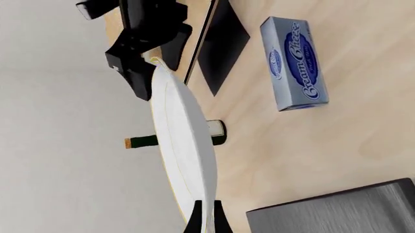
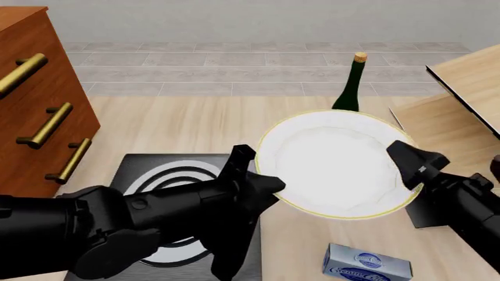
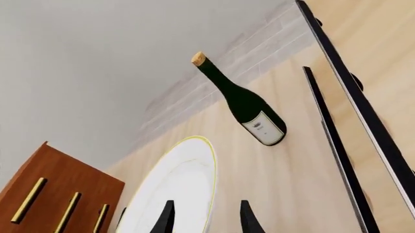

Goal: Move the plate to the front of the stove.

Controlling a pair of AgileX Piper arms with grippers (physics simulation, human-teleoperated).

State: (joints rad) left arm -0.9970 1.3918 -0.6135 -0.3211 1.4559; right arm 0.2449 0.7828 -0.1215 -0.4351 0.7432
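The right gripper (image 3: pixel 206 218) has its two dark fingers on either side of the gold rim of the white plate (image 3: pixel 172 194). Beyond stands a green bottle (image 3: pixel 241 103), and the wooden drawer cabinet (image 3: pixel 55 196) is at the side.

A pale wood table (image 2: pixel 180 126) is seen under even light. A grey tiled floor (image 2: pixel 234 64) is laid beyond it, closed off by a plain grey wall (image 2: pixel 234 17). A brown drawer cabinet (image 2: pixel 35 99) with brass handles (image 2: pixel 48 124) is set at the left.
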